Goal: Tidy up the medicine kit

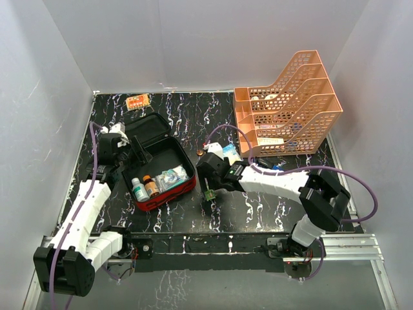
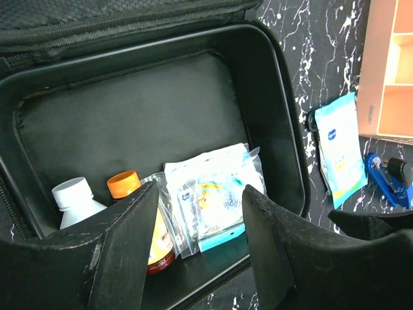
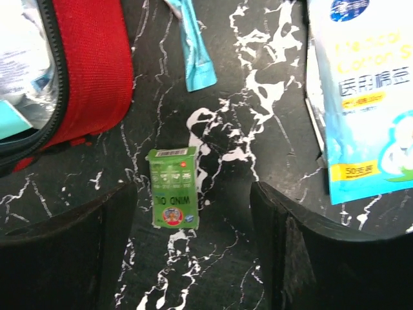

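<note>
The medicine kit (image 1: 161,173), a red zip case, lies open on the black marbled table with its lid (image 1: 143,129) tipped back. Its black lining (image 2: 129,123) holds a white-capped bottle (image 2: 76,200), an orange-capped bottle (image 2: 124,185) and clear packets (image 2: 213,194). My left gripper (image 2: 200,191) hovers open over the case's left side, near the lid, with nothing between its fingers. To the right of the case my right gripper (image 3: 193,190) stands open above the table. A small green box (image 3: 172,196) lies flat there between its fingers, closer to the left one and untouched.
An orange plastic tiered tray (image 1: 290,106) stands at the back right. A blue cotton-swab bag (image 3: 361,97) and a teal strip (image 3: 193,51) lie beyond the right gripper. A blue object (image 2: 387,181) rests by the tray, and an orange packet (image 1: 137,101) at the back left.
</note>
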Available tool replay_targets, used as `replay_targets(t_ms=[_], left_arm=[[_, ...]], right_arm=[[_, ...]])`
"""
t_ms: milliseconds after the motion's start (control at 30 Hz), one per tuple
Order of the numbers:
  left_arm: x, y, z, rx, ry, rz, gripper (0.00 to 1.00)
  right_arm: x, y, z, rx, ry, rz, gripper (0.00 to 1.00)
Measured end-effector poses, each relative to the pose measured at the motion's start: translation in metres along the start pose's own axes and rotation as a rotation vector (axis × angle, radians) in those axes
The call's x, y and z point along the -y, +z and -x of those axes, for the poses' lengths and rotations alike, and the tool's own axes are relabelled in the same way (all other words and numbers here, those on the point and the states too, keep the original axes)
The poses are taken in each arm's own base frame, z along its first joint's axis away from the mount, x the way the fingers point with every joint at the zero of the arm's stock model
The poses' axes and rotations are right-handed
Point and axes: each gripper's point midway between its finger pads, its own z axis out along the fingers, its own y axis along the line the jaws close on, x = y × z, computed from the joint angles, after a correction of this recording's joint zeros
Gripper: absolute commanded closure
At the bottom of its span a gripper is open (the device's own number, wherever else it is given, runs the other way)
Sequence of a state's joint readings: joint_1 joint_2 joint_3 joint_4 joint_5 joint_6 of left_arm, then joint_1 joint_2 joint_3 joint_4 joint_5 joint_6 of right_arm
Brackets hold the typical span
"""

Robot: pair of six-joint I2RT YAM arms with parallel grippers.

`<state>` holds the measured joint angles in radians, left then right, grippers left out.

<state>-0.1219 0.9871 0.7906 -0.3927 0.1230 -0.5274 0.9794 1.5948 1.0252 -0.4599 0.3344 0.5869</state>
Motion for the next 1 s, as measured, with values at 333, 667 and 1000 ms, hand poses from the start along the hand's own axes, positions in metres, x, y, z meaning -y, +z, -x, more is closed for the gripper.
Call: replay_targets(t_ms=[333, 667, 1000], left_arm=[[0.005, -0.014, 0.008, 0.055, -0.006, -0.021, 0.46], [0.005, -0.015, 0.007, 0.053, -0.007, -0.019, 0.46], [-0.008, -0.016, 0.007, 0.064, -0.015, 0.050, 0.46]], right_arm=[[-0.011, 0.017, -0.028, -0.114, -0.006, 0.046, 0.33], [-0.010, 0.032, -0.036, -0.149, -0.022, 0.009, 0.51], [-0.005, 0.038, -0.029, -0.124, -0.020, -0.044, 0.60]])
